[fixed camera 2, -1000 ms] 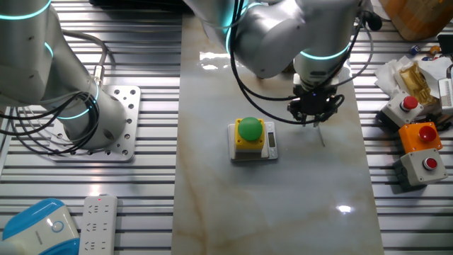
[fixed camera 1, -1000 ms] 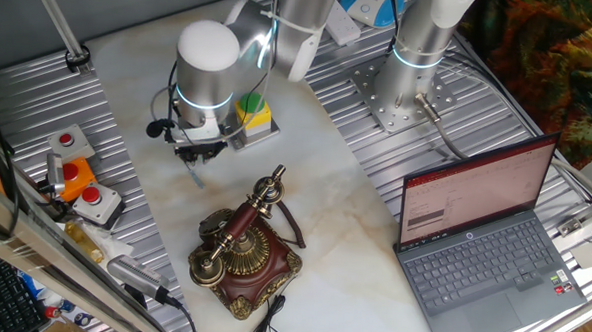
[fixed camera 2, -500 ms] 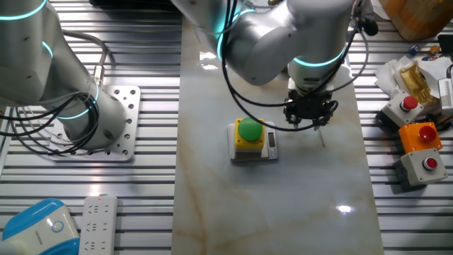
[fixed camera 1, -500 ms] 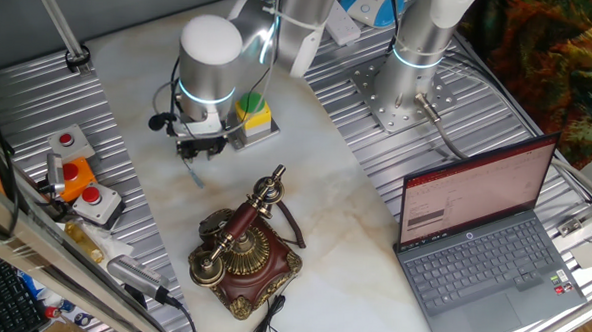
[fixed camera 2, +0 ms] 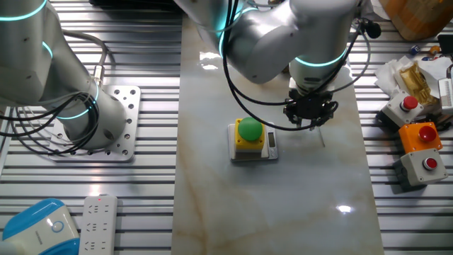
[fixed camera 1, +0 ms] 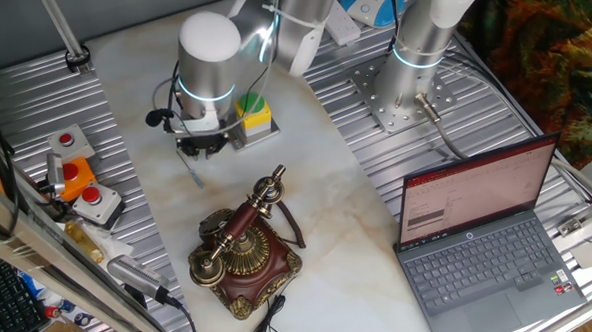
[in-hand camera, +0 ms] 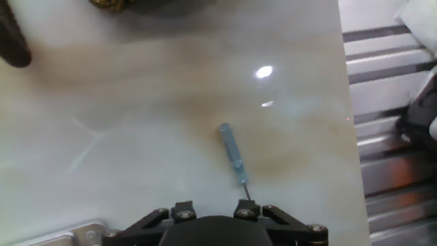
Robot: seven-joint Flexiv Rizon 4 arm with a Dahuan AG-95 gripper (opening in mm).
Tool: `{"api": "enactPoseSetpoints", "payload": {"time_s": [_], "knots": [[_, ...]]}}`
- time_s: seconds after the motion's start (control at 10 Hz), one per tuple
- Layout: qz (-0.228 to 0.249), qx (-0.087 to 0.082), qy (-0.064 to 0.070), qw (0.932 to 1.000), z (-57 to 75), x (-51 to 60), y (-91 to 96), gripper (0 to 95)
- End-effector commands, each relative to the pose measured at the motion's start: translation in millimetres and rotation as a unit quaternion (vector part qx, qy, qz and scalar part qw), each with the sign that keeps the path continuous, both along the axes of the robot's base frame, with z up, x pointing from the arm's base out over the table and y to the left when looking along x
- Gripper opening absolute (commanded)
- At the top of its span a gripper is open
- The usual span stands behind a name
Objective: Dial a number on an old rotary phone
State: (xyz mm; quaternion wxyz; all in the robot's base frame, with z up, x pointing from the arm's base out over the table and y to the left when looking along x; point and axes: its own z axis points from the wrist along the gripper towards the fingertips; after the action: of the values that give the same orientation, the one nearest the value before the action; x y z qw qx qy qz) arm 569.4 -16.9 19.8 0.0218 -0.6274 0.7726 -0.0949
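Dialing not started, as far as I can judge. The gripper (fixed camera 1: 199,152) hangs over bare marble beside the yellow box with a green button (fixed camera 1: 253,114), well apart from the old rotary phone (fixed camera 1: 242,246), which sits further down the slab toward the near edge in one fixed view. Nothing touches the dial.

A thin blue-handled tool (in-hand camera: 233,156) shows in the hand view, lying on the marble in front of the fingers. In the other fixed view the same tool (fixed camera 2: 322,134) lies below the gripper (fixed camera 2: 309,113), slightly tilted. Probably a small screwdriver, and it lies loose on the marble, not pinched between the fingers or fixed to the hand; the pincer is slightly open.

Left to do, by my read: travel to the phone, line a fingertip up with a dial hole, rotate, release, repeat per digit. So basically everything.

Phone itself: dark red-brown wooden base with brass trim, standing upright. Brass-and-wood handset (fixed camera 1: 241,224) lies on its cradle, running diagonally, one brass end pointing toward the arm. Black cord (fixed camera 1: 291,226) loops out beside the base. The phone is out of frame in the other fixed view; the hand view catches only a brass sliver (in-hand camera: 111,3) at its top edge.
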Motion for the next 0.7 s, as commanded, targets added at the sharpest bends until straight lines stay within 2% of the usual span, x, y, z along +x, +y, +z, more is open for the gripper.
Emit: {"api": "enactPoseSetpoints", "payload": {"time_s": [0.1, 0.7], "knots": [[0.013, -0.008, -0.003, 0.9999, 0.2, -0.1, -0.9, 19.0], [0.048, -0.013, -0.010, 0.9987, 0.2, -0.1, -0.9, 19.0]]}}
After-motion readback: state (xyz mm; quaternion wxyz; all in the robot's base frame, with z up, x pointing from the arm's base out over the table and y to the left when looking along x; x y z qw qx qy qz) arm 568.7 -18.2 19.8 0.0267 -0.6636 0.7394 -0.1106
